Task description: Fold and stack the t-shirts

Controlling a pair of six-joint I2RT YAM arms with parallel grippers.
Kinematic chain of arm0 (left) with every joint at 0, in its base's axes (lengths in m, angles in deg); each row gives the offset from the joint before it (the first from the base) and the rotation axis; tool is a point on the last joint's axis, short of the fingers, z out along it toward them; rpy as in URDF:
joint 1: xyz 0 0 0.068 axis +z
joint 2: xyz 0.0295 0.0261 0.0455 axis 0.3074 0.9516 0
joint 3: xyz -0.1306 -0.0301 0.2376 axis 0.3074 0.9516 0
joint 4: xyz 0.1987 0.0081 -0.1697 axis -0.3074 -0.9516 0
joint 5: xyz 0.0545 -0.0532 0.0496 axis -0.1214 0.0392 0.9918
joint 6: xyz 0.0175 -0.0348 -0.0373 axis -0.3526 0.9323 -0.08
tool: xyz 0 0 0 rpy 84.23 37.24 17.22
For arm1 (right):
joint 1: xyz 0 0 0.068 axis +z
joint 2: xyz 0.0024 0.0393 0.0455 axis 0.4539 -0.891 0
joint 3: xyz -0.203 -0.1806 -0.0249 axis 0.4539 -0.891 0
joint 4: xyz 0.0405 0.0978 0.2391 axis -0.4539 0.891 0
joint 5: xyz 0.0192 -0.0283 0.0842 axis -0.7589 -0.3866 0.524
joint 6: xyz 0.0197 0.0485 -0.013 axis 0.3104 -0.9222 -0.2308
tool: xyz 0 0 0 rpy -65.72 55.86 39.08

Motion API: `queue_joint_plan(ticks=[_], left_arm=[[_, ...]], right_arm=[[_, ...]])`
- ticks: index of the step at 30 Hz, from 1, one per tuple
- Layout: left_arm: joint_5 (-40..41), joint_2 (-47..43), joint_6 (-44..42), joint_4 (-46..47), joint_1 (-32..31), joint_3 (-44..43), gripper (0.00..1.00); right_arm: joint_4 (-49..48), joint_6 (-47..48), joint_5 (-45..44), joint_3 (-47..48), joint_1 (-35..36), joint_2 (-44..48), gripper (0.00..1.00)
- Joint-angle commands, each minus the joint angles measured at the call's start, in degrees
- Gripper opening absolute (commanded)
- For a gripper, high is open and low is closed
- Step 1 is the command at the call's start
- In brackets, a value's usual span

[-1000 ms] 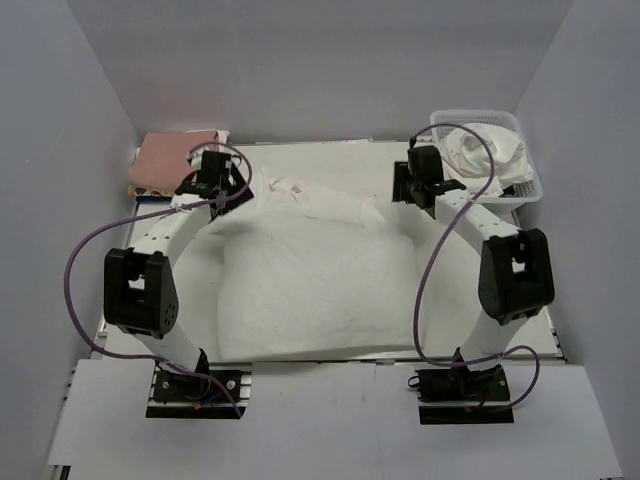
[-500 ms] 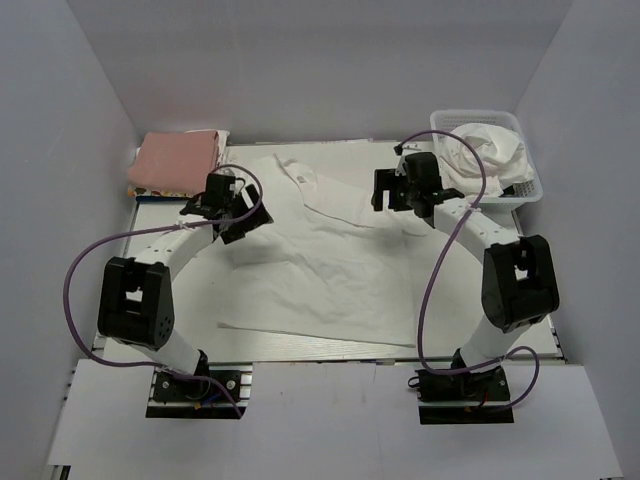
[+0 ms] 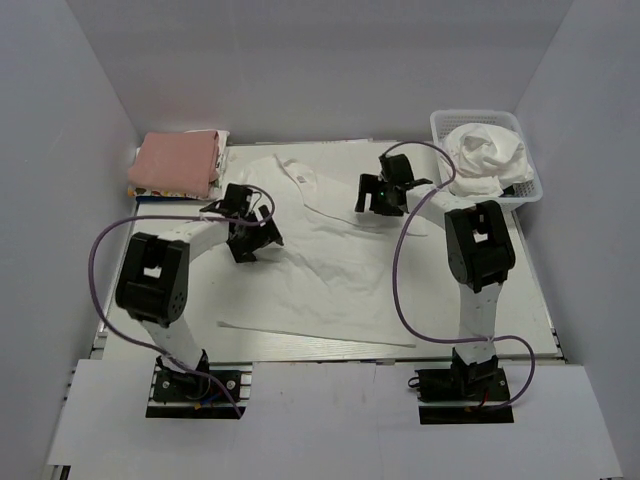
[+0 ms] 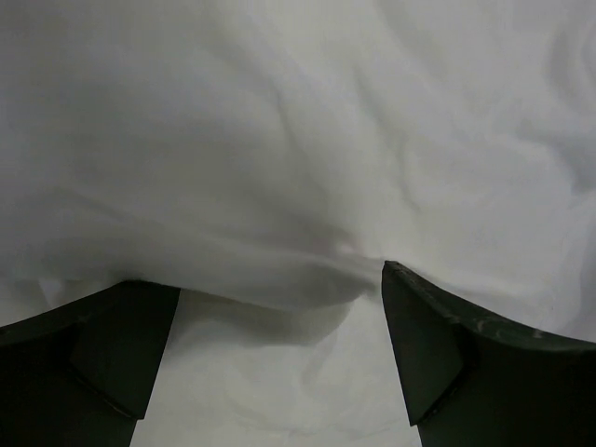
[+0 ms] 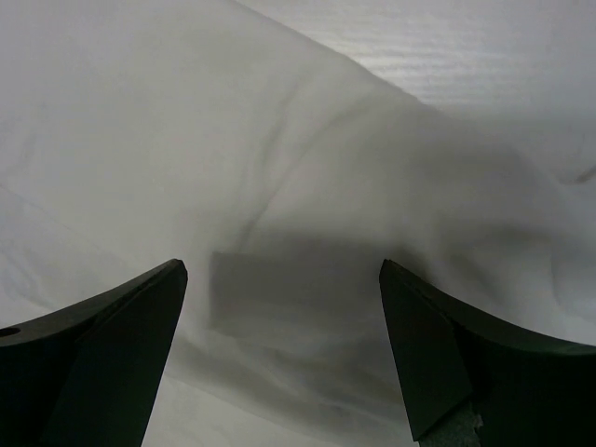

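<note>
- White t-shirt (image 3: 330, 265) lies spread open on the worktop (image 3: 527, 285), filling most of its middle; neck opening towards the far edge, left of centre; hem straight, running along the near edge; cloth wrinkled, not folded
- Left gripper (image 3: 250, 235) over the left side of the t-shirt, below the neck opening; tilted down at the cloth
- Left wrist view: left gripper (image 4: 279, 279) spread wide, dark fingers (image 4: 102, 345) well apart; only white t-shirt (image 4: 307, 121) under and ahead of them; a soft ridge of cloth runs across just past the tips; nothing pinched; cannot tell whether the tips touch the cloth
- Right gripper (image 3: 377, 195) over the far right part of the t-shirt, towards the far edge of the worktop
- Right wrist view: right gripper (image 5: 284, 270) also fully spread, fingers (image 5: 102, 354) well apart, holding nothing; t-shirt (image 5: 186, 140) below with the gripper's shadow on it; cloth edge runs diagonally, bare worktop (image 5: 484, 56) beyond it
- Basket (image 3: 475, 114), white plastic lattice, at the far right corner of the worktop; crumpled white shirts (image 3: 487, 150) heaped inside, rising above the rim
- Pink folded cloth (image 3: 178, 160) at the far left corner, lying on top of a small stack; lower items show only as thin edges, cannot tell what they are
- Purple cables (image 3: 403, 290) loop from each arm base to its wrist; the right one hangs over the right part of the t-shirt
</note>
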State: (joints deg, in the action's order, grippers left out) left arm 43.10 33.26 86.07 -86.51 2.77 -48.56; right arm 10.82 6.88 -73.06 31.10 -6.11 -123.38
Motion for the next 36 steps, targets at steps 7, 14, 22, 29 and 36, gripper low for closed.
queue_joint_plan(ticks=[7,14,22,29,36], left_arm=[[10.86,24.89,-2.17,-12.98,1.77,-28.09,1.00],[0.36,56.26,-9.99,-19.40,-0.24,-83.36,1.00],[-17.61,54.72,-7.61,3.83,-1.56,-81.98,1.00],[-2.60,31.30,-20.96,-1.37,-2.09,-65.06,1.00],[2.78,12.56,-17.13,-2.19,-2.62,-33.47,1.00]], right_arm=[[4.44,-13.36,-4.64,-24.98,-2.17,13.26,0.90],[9.61,-14.15,0.00,-47.19,10.91,31.30,0.90],[13.40,-4.67,-4.15,-41.16,30.97,45.02,0.90],[17.00,-4.65,-24.32,-23.77,27.56,39.33,0.90],[18.76,-13.44,-23.45,-15.23,19.74,26.14,0.78]])
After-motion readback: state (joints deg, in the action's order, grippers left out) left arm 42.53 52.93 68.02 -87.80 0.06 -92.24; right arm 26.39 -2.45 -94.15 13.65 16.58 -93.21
